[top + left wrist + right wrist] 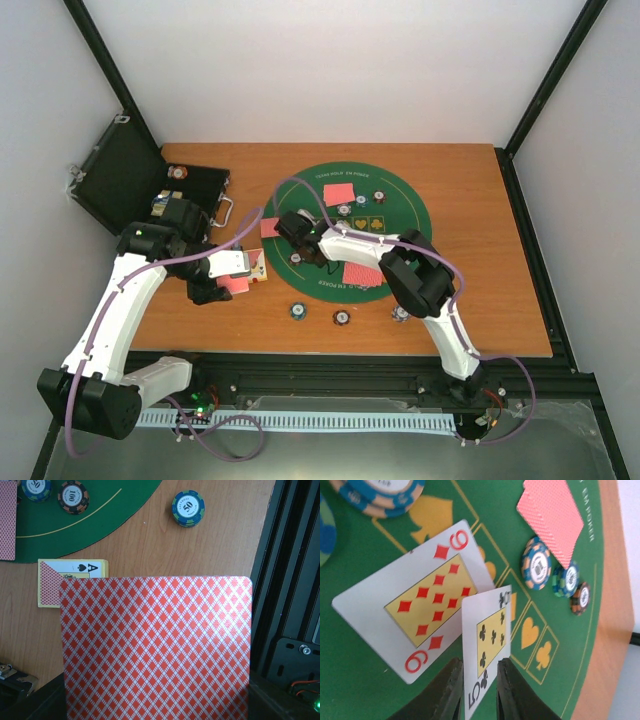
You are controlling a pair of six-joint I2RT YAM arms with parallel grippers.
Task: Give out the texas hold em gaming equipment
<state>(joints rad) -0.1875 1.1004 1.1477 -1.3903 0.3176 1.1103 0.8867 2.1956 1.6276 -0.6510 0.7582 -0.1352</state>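
Observation:
My left gripper [236, 277] holds a red-backed card [155, 647] that fills the left wrist view and hides the fingers. It hovers over bare wood left of the green mat [400, 225]. My right gripper [477, 662] has just let go of a face-up five of clubs [487, 640] just above the mat, beside a face-up nine of diamonds [420, 605]. In the top view the right gripper [298, 248] is over the mat's left part. Red-backed cards lie at the far side [340, 193], near side [362, 273] and left edge [270, 228] of the mat. Chips sit mid-mat [361, 201].
A yellow card box [72, 580] lies on the wood by the left gripper. Loose chips sit on the wood at the front [297, 311], [341, 318], [400, 314]. The open black case [195, 190] stands at the back left with a chip [178, 172] in it.

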